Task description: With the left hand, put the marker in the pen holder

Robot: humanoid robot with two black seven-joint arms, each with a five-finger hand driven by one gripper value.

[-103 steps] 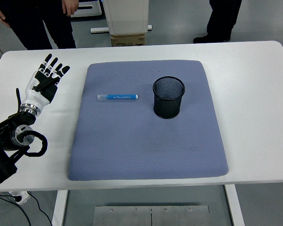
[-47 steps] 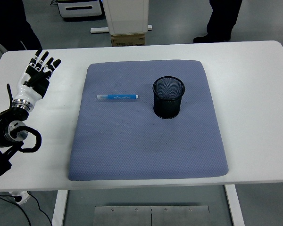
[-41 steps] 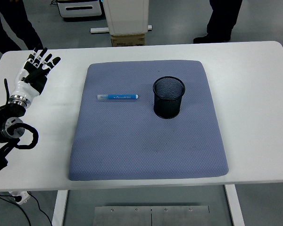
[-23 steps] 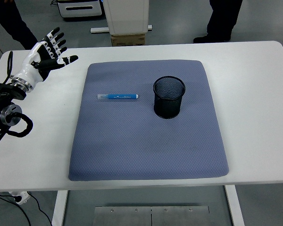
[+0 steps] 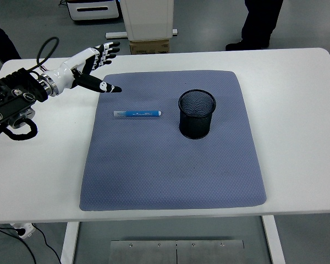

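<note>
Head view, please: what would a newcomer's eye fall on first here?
Probably the robot's left hand, fingers spread and empty, reaching in over the far left corner of the blue-grey mat. Next, the blue marker lying flat on the mat's left half, untouched. To its right stands the black mesh pen holder, upright and apparently empty.

Your left hand has swung in toward the mat

Earlier your left hand [image 5: 91,63] was at the upper left of the frame, fingers [image 5: 107,49] pointing up. It has since swung inward and turned rightward, fingers spread, thumb tip now over the blue mat's [image 5: 170,165] upper-left corner. The person standing at the upper left has mostly left the frame.
</note>
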